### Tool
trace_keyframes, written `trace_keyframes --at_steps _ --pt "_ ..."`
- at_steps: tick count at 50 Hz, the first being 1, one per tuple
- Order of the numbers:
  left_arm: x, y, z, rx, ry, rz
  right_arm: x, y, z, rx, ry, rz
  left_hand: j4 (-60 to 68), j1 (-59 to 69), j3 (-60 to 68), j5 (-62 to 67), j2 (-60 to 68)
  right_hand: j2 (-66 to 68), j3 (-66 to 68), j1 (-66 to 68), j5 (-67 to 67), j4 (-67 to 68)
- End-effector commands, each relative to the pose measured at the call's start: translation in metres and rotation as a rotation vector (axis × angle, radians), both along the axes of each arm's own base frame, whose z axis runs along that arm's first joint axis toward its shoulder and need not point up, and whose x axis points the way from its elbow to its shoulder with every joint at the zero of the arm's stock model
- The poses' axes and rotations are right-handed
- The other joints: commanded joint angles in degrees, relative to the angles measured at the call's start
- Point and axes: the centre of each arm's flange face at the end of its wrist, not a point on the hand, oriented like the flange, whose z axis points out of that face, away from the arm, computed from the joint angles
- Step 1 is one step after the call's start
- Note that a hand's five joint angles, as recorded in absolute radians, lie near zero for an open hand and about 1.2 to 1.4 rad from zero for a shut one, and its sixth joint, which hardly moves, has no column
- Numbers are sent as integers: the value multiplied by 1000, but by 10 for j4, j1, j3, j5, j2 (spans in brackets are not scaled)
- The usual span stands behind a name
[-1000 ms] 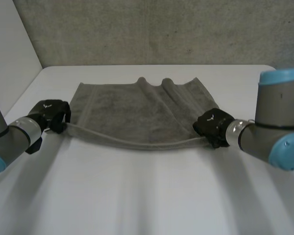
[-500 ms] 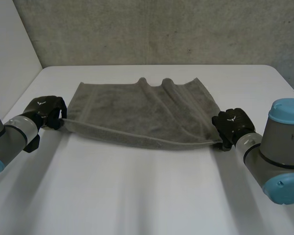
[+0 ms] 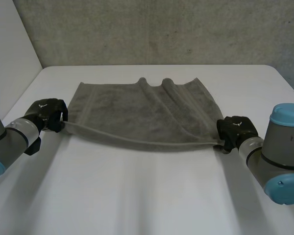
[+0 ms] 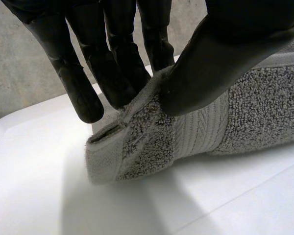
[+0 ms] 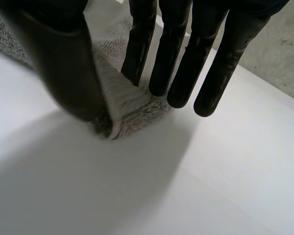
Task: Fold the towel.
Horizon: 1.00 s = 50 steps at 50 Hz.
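Note:
A grey towel (image 3: 142, 110) lies spread on the white table (image 3: 137, 196), with ridges running across its far right part. My left hand (image 3: 48, 113) is at the towel's near left corner. In the left wrist view the thumb (image 4: 225, 58) and fingers (image 4: 115, 63) pinch that corner (image 4: 152, 142) just above the table. My right hand (image 3: 235, 129) is at the near right corner. There its thumb (image 5: 63, 68) and straight fingers (image 5: 142, 44) pinch the corner (image 5: 125, 105). The near edge hangs slightly raised between both hands.
A grey concrete wall (image 3: 161, 29) rises behind the table's far edge. A white panel (image 3: 10, 54) stands at the far left. Bare table top stretches in front of the towel, between my two arms.
My right hand has moved outward to the right with its corner, and the towel's near edge has been drawn straighter. The left hand has stayed on its corner, shifting only slightly.

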Motion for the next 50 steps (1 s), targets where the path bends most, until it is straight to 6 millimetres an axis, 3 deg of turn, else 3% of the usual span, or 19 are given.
trace_keyframes --at_steps 1,2,4,5,7,8,9,12,15,17,24,26,28,31,37,40,42,45,50 --pt "1 -1 2 -6 -1 7 -2 -10 2 -30 -38 -26 19 58 27 42 26 255 257 258 265 258" --pt "1 -1 2 -6 -1 7 -2 -10 2 -31 -39 -26 19 58 27 42 26 255 258 258 265 258" --pt "2 -1 5 -14 -4 17 -11 -21 31 -105 -77 -61 19 58 27 42 26 255 258 258 265 258" --pt "2 -1 5 -14 -4 17 -11 -21 31 -106 -77 -61 19 58 27 42 26 255 258 258 265 258" --pt "5 -2 10 -25 0 27 -16 -25 74 -221 -93 -62 19 58 27 42 26 255 258 258 265 258" --pt "8 -2 17 -38 5 38 -16 -25 74 -221 -93 -62 19 58 27 42 26 255 258 258 265 258" --pt "8 0 22 -47 13 40 -18 -25 93 -268 -96 -62 19 58 27 42 26 255 258 258 265 258" --pt "8 4 38 -81 31 41 -19 -18 113 -293 -58 -32 19 58 27 42 26 255 258 258 265 258" --pt "8 6 49 -105 40 43 -16 -5 126 -282 55 44 19 58 27 42 26 255 258 258 265 258" --pt "9 11 70 -159 49 44 -16 1 129 -270 126 81 19 58 27 42 26 255 258 258 265 258" --pt "15 35 105 -220 53 45 -23 25 126 -206 412 186 19 58 27 42 26 255 258 258 265 258" --pt "16 42 111 -228 55 38 -24 30 132 -219 444 195 19 58 27 42 26 255 258 258 265 258" --pt "22 52 119 -240 61 17 -27 41 155 -282 447 191 19 58 27 42 26 255 258 258 265 258" --pt "29 59 122 -237 70 -2 -27 47 171 -337 437 193 19 58 27 42 26 255 258 258 265 258" --pt "34 58 120 -224 79 -19 -23 48 178 -379 442 237 19 58 27 42 26 255 258 258 265 258" --pt "35 52 114 -211 81 -21 -15 43 168 -391 481 328 19 58 27 42 26 255 258 258 265 258" --pt "34 47 105 -181 83 -23 -5 28 144 -378 561 426 19 58 27 42 26 255 258 258 265 258" --pt "28 29 87 -133 85 -43 -1 16 136 -387 605 453 19 58 27 42 26 255 258 258 265 258" --pt "4 -4 59 -82 86 -92 15 -25 108 -375 681 445 19 58 27 42 26 255 258 258 265 258"
